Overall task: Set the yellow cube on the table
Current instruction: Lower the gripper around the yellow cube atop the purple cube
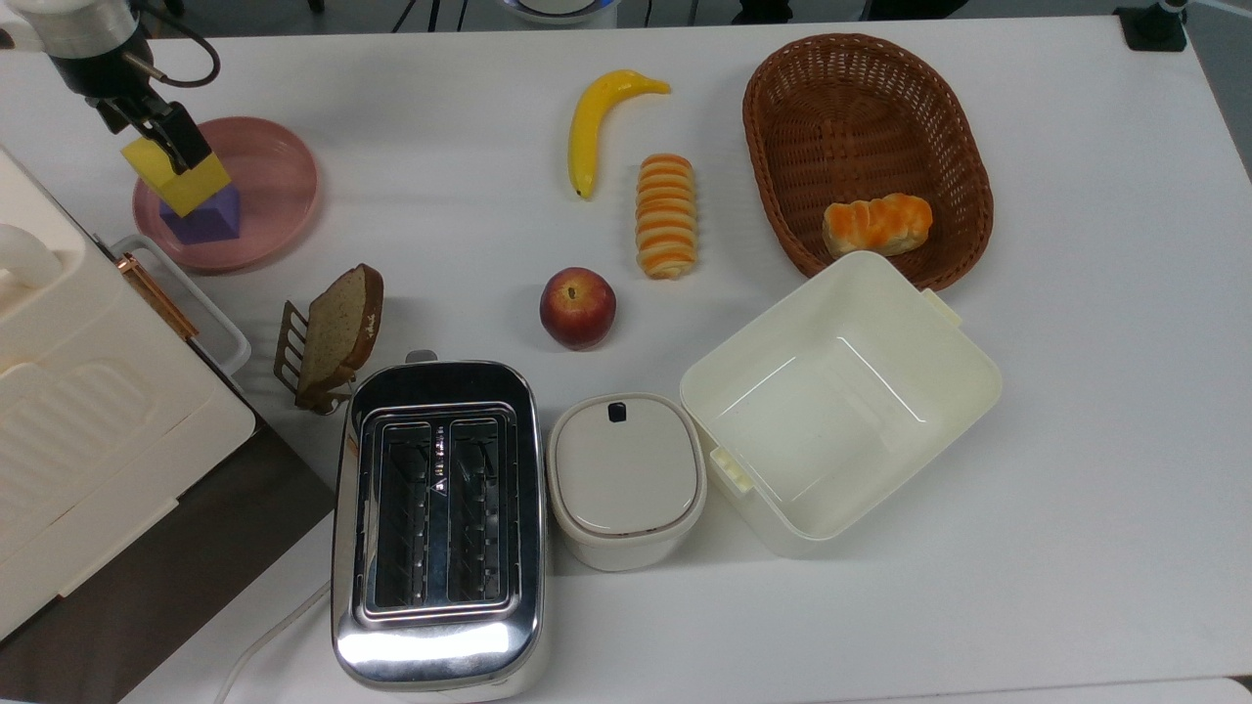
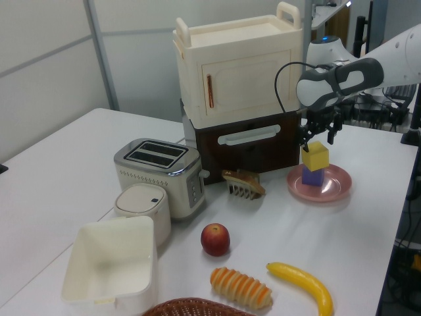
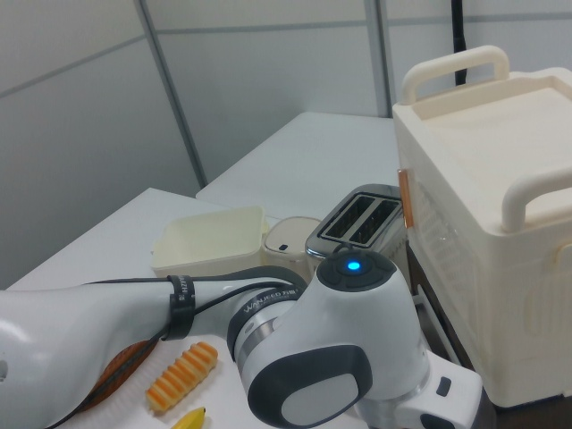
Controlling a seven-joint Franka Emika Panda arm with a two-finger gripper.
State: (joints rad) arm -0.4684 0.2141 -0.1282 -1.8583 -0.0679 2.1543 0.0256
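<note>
At lower left of the left view, cream bin (image 2: 108, 263); toward centre, apple (image 2: 215, 239) on the white table (image 2: 59, 178). Farther back at right, pink plate (image 2: 319, 184) carrying purple cube (image 2: 312, 176), topped by yellow cube (image 2: 315, 156). Gripper (image 2: 318, 136) down over that block, fingers (image 1: 176, 137) astride; still open, not gripping yet.
</note>
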